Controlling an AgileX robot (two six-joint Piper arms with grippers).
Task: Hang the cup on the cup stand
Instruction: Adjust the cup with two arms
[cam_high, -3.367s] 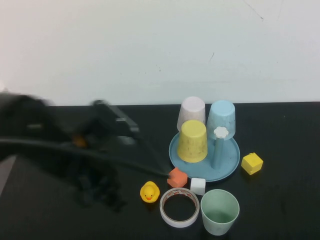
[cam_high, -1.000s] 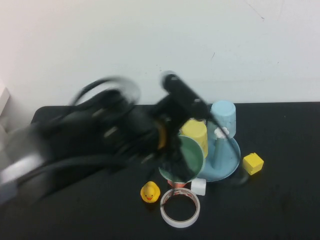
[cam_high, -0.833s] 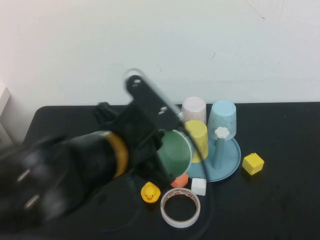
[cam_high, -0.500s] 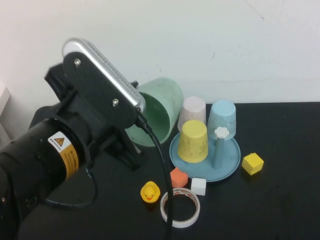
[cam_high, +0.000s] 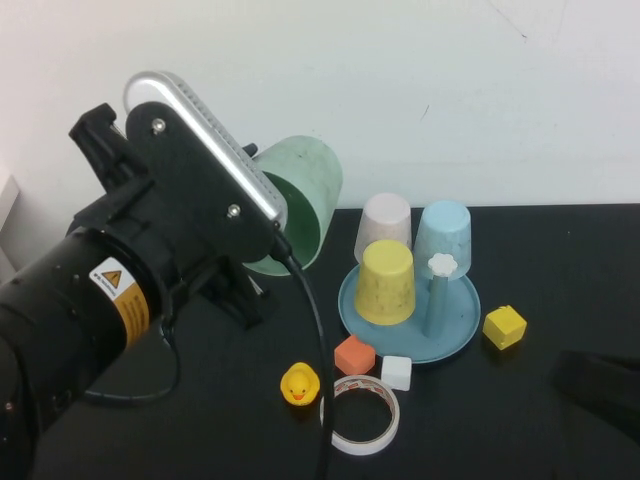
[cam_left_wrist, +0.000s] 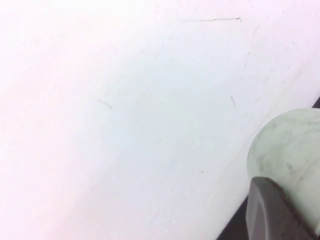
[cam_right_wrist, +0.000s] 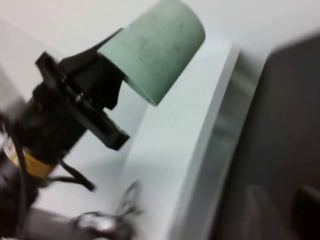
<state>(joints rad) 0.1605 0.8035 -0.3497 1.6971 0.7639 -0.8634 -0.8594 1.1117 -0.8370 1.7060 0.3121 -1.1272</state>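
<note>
High view: left gripper (cam_high: 268, 225) pinching the cup (cam_high: 297, 203) up in the air, mouth tipped toward 7 o'clock, long axis slanted. Cup stand (cam_high: 410, 305) lies at 4 o'clock of it, free peg (cam_high: 441, 267) showing. Right gripper (cam_high: 600, 385) low at the right, can't tell its state.

Left wrist: finger pressed on the cup's wall.

Right wrist: same cup, base pointing 1 o'clock.

left arm (cam_high: 120, 290) is chunky black plastic, silver screwed camera bar on top, yellow warning sticker, thin black cable; right one's probably black too.
</note>
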